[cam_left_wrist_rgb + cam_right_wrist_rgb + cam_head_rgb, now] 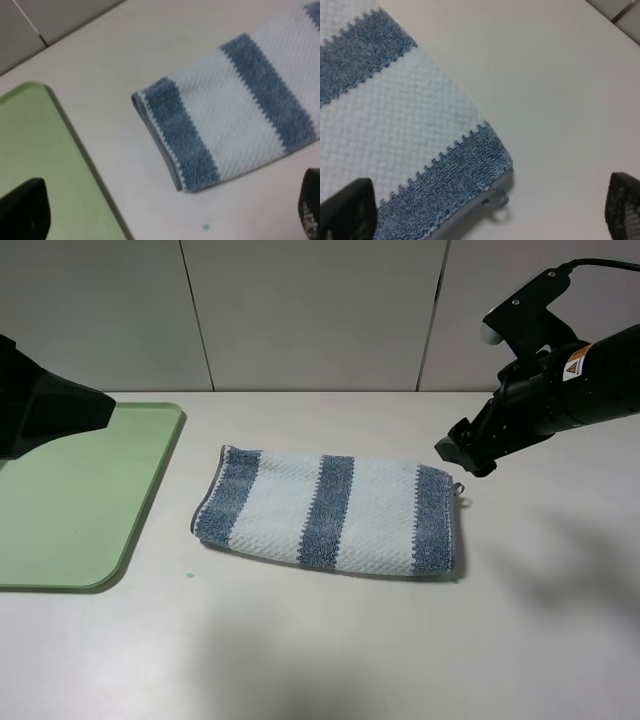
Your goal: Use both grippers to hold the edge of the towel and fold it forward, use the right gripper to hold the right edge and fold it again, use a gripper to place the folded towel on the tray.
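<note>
The towel (330, 512) lies folded into a long strip on the table, with blue-grey and white stripes and a small tag loop (462, 487) at its right end. The light-green tray (80, 500) lies flat at the left. My right gripper (465, 452) hovers open just above the towel's far right corner; in the right wrist view its fingertips (347, 210) stand wide apart, with the towel corner (420, 150) and tag loop (501, 212) below them. My left gripper (166, 215) is open above the tray's edge (60, 165), apart from the towel's left end (175, 135).
The left arm's black body (40, 410) hangs over the tray's far left. A grey panelled wall (320, 310) runs behind the table. A tiny green speck (190, 574) lies on the table near the tray's corner.
</note>
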`<action>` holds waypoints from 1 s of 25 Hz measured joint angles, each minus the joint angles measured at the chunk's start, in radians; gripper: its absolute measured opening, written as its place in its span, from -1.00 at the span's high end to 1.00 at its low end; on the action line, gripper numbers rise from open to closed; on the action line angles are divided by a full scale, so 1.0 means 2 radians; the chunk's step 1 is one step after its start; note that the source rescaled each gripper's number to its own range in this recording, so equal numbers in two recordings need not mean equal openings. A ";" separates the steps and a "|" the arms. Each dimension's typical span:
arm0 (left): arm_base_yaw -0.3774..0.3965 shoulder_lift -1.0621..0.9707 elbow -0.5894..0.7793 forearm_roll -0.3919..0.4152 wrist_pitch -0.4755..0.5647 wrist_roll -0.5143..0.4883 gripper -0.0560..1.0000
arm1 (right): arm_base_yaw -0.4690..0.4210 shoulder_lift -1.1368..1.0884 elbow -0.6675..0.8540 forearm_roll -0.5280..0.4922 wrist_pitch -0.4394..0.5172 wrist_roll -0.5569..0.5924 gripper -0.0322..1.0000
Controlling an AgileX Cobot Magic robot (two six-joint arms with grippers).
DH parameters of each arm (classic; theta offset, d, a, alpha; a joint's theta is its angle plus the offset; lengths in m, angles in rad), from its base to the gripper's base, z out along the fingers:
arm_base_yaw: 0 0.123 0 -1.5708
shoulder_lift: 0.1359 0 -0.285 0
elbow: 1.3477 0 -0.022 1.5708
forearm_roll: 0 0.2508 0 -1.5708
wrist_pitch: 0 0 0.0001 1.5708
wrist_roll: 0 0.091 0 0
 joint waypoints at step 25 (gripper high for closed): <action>0.000 -0.005 0.003 0.000 -0.007 0.000 -1.00 | 0.000 0.006 0.000 0.003 0.045 0.311 -1.00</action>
